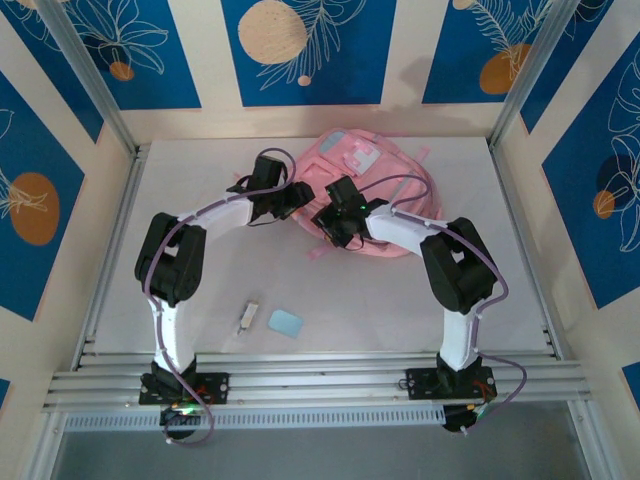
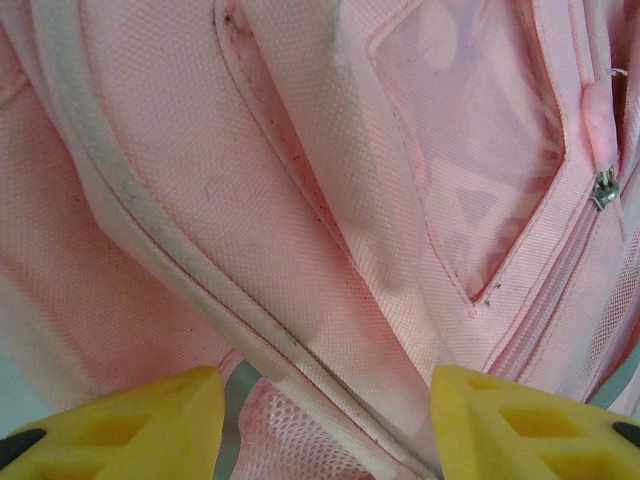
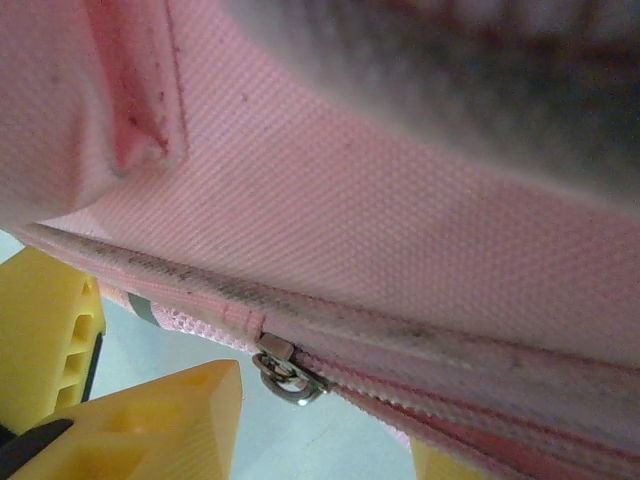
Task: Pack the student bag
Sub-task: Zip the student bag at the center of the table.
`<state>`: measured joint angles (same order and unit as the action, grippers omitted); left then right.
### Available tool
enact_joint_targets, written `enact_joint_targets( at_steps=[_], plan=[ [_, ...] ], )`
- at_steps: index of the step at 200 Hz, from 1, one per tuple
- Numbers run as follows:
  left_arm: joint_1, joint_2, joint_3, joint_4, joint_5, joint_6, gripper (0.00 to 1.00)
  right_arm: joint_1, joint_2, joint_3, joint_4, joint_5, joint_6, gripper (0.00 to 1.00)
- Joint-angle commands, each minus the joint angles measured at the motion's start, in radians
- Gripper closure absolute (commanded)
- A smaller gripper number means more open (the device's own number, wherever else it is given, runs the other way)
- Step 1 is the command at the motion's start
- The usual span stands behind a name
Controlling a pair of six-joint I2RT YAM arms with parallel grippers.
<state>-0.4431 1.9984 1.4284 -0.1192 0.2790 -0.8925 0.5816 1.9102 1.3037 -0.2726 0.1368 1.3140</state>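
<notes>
**Desk:** Where's the bag?

**Op:** The student bag (image 1: 375, 190) lies flat at the far middle of the surface (image 1: 200, 270), with its pale patch (image 1: 358, 155) facing up. Both my arms reach to the bag's near edge.

**Desk:** Tools?

**Op:** Left tool (image 2: 325, 410): fingers apart at a middling width. A piped seam (image 2: 200, 290) of the bag runs across the gap, and I see nothing pinched. Right tool (image 3: 320, 425): also apart, at the bag's zip line. The metal zipper pull (image 3: 285, 378) hangs just over the gap, not clamped.

**Desk:** What worries you?

**Op:** Three things, as I read it.
- The pull is small and loose. If I close off-centre, I catch fabric or zip tape instead and the zip won't run.
- The bag is soft and unanchored. A tug along the zip could drag the whole bag unless the left tool pins it.
- The two tools sit close together at the bag's near edge. A careless sideways move could knock one into the other.

**Desk:** Contents?

**Op:** A small pale stick (image 1: 248, 318) and a pale blue flat oblong (image 1: 286, 323) lie well apart from the bag, on its near side. Neither is packed yet.

**Desk:** Labels?

**Op:** None legible. The patch is too small to read from overhead. The wrist views give plain pink weave and grubby piping, with no brand visible on the pull.
</notes>
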Motion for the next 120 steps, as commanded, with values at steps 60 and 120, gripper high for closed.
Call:
enact_joint_targets(
  at_steps=[60,120],
  plan=[
    [-0.003,0.016,-0.008,-0.009,0.000,-0.014,0.44,0.007,0.087,0.108,-0.021,0.152,-0.206,0.85],
    [0.001,0.096,0.151,-0.057,-0.011,0.025,0.44,0.018,0.034,0.138,-0.098,0.211,-0.401,0.99]
  ],
)
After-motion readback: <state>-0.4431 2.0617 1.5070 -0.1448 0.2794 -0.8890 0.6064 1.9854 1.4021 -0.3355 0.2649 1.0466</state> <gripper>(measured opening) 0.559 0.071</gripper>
